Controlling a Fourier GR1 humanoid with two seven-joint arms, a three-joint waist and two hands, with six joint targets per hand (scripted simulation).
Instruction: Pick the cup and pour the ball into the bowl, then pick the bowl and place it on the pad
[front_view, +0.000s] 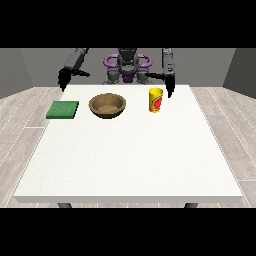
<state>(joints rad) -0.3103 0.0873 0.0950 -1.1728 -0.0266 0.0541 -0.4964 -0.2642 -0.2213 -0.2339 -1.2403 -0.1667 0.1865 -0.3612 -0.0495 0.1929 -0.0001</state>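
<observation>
White table (130, 160), nothing done yet. Cup (156, 100) upright, untouched, just beside hand at view's right (170, 86); finger state unclear. Bowl (107, 105) then pad (63, 109) sit nearer hand at view's left (63, 79), also unclear. Pour, bowl move remain.

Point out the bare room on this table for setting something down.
The whole near half of the table, in front of the pad, bowl and cup, is bare. The far strip holding those three is crowded, with narrow gaps between them.
</observation>
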